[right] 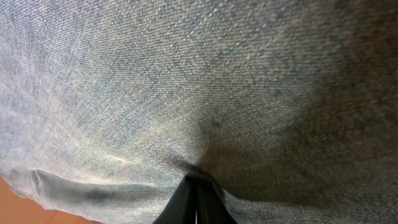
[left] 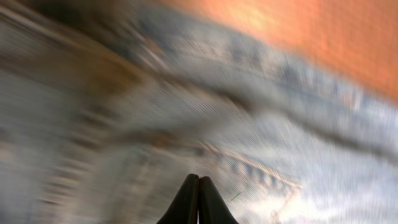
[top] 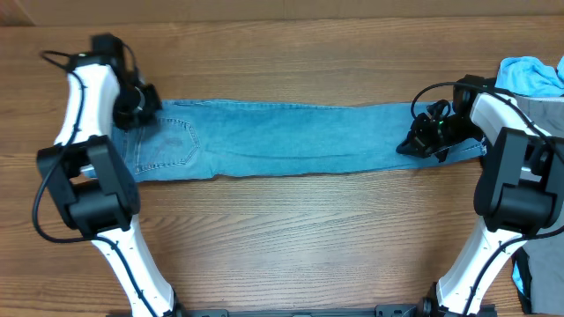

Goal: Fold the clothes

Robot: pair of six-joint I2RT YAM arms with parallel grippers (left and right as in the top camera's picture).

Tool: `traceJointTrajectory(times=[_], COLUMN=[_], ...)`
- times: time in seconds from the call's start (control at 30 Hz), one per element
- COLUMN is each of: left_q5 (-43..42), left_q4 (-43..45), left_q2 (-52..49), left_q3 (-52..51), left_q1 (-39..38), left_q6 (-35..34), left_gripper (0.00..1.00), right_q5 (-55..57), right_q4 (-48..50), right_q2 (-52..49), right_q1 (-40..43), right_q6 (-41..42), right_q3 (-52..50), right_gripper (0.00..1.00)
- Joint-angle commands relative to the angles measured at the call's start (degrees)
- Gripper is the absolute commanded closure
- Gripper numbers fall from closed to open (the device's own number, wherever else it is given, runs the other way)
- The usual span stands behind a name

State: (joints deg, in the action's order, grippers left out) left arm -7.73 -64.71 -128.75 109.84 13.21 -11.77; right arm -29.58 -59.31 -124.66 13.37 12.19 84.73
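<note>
Denim jeans (top: 291,139) outstretched, left hand (top: 145,110) at waist, right hand (top: 414,143) at cuffs.

Faded blue jeans (top: 282,136) lie stretched flat (back pocket (top: 176,143) up).

Jeans (top: 291,141): no brand tag, size label or print can be read; only pocket stitching shows.
Sky-blue garment (top: 529,75): no lettering can be read.
Worktop (top: 291,238): wood grain only, no signs or numbers.
Wrist views: close or blurred denim weave; nothing can be read.
</note>
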Motion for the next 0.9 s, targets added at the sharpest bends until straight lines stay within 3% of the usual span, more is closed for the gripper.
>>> traceJointTrajectory(times=[0.0,0.23,0.4,0.67,0.87], left_q5=[2.4,6.6,16.6,13.5,8.1], left_q4=[1.2,9.4,13.9,14.7,14.2], left_q2=[-0.4,-0.4,-0.4,-0.4,-0.4], left_q3=[0.9,-8.8,-15.3,-15.6,-13.6], left_q1=[2.1,2.8,4.8,15.5,18.9], left_q6=[-3.1,-3.1,-7.8,-8.4,-4.6], left_gripper=[0.96,0.96,0.96,0.96,0.96], right_q5=[11.6,11.7,11.8,13.7,13.7], right_q4=[1.4,1.6,1.1,1.6,2.0], right_q2=[-2.7,-2.8,-2.8,-2.8,-2.8], right_q1=[0.6,0.2,0.2,0.2,0.2], right_q6=[0.3,0.3,0.0,0.0,0.0], right_q3=[-1.6,-1.6,-1.6,-1.9,-1.9], right_gripper=[0.96,0.96,0.96,0.96,0.96])
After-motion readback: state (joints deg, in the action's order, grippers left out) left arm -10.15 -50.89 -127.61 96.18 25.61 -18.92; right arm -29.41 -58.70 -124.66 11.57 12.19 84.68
